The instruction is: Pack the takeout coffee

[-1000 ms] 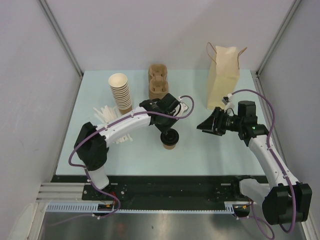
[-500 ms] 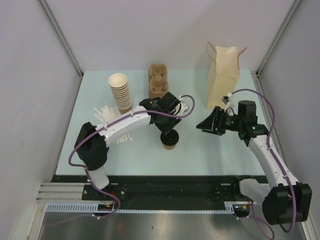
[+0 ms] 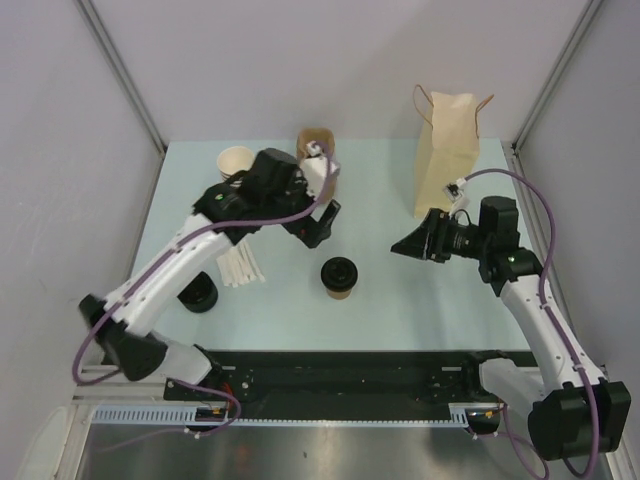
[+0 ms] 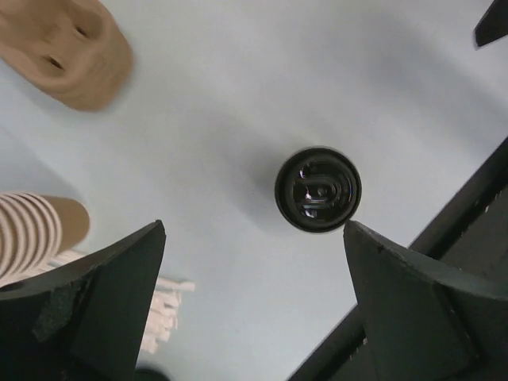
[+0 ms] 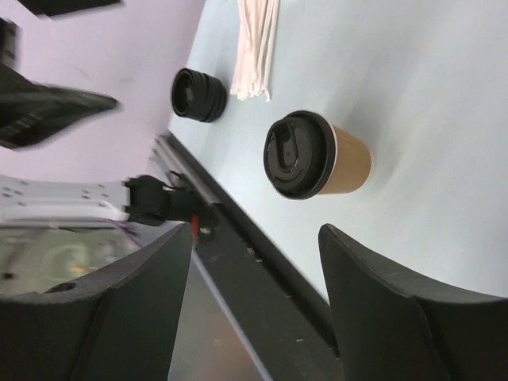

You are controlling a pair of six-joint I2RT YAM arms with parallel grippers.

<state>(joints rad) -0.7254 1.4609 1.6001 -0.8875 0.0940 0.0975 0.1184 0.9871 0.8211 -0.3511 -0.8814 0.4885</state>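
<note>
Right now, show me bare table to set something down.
Bare: the back strip between cup carrier and paper bag, and the front stretch right of the takeout coffee. Crowded: the left side, with cup stack, stirrers and lids.

Pale mint table (image 3: 400,190) sits in a 3-sided booth: plain grey-white back wall (image 3: 330,60), side walls (image 3: 60,200) L & R. Alu posts (image 3: 122,80) run up the back corners. Black rail (image 3: 340,368) along table's near edge, brushed steel (image 3: 350,450) below. Light even, shadows soft.
</note>
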